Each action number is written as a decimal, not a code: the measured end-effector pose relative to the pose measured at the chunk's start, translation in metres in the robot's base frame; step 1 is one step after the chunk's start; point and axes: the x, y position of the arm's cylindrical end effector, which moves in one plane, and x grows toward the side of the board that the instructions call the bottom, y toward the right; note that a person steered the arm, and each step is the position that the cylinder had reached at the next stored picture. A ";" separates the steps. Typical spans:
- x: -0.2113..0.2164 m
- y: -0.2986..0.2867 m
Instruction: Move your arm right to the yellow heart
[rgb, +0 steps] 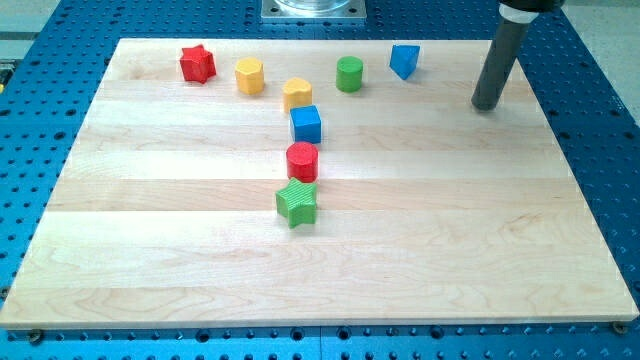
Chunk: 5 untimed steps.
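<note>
The yellow heart lies near the view's top centre, just above the blue cube. My tip rests on the board at the view's upper right, far to the right of the yellow heart, with the green cylinder and the blue triangular block between them and a little higher in the view. It touches no block.
A red star and a yellow hexagon lie at the view's upper left. A red cylinder and a green star sit below the blue cube. The wooden board lies on a blue perforated table.
</note>
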 end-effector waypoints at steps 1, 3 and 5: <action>0.000 0.003; 0.012 -0.021; 0.006 -0.037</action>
